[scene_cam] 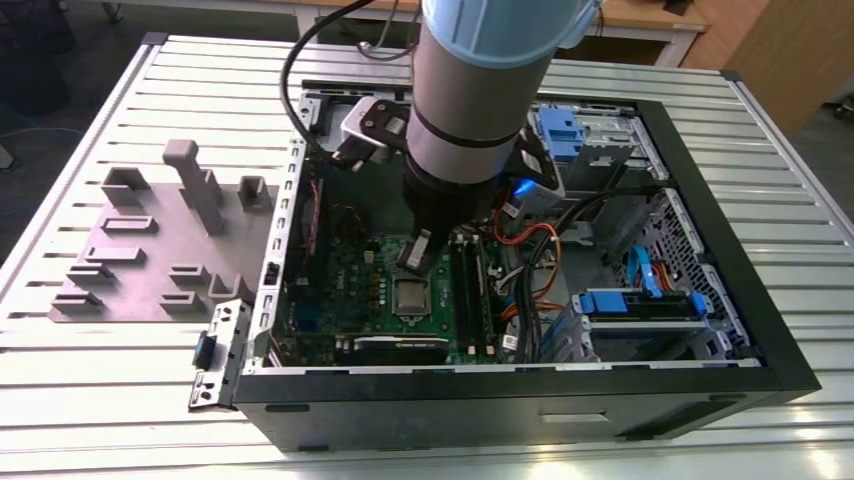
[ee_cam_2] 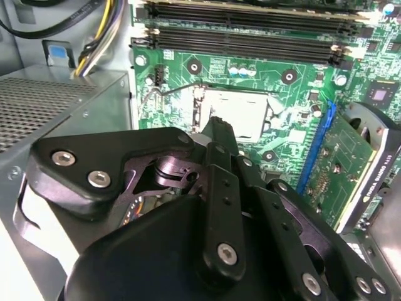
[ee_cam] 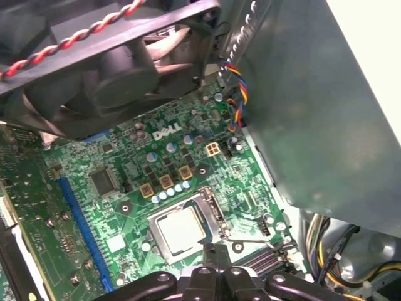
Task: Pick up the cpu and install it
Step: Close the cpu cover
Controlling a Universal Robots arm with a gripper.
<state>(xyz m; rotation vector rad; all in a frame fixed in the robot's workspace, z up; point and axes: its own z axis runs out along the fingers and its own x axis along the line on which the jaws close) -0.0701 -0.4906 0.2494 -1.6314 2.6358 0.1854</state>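
Pincer (scene_cam: 416, 252) hanging on the arm (scene_cam: 467, 90) inside the open computer case (scene_cam: 534, 400), poised just above the green motherboard (scene_cam: 380, 262); its black finger links (ee_cam_2: 219, 188) come together at one narrow tip in the second wrist view, so the jaws appear closed or nearly so, with nothing seen between them. Cpu (ee_cam: 180, 231), silvery-grey top up, lies seated flat in the socket frame (ee_cam: 213, 213) on the motherboard, directly ahead of the pincer tip in both wrist views, and, in the exterior view, just at 6 o'clock of the pincer (scene_cam: 408, 294). Memory slots (ee_cam_2: 250, 31) run along the board beyond the socket in the second wrist view. Black fan (ee_cam: 106, 63) with red-and-black twisted wires overhangs the board in the first wrist view. Grey plastic tray (scene_cam: 147, 250) with raised blocks rests on the ribbed metal tabletop (scene_cam: 107, 390), at 9 o'clock of the case in the exterior view
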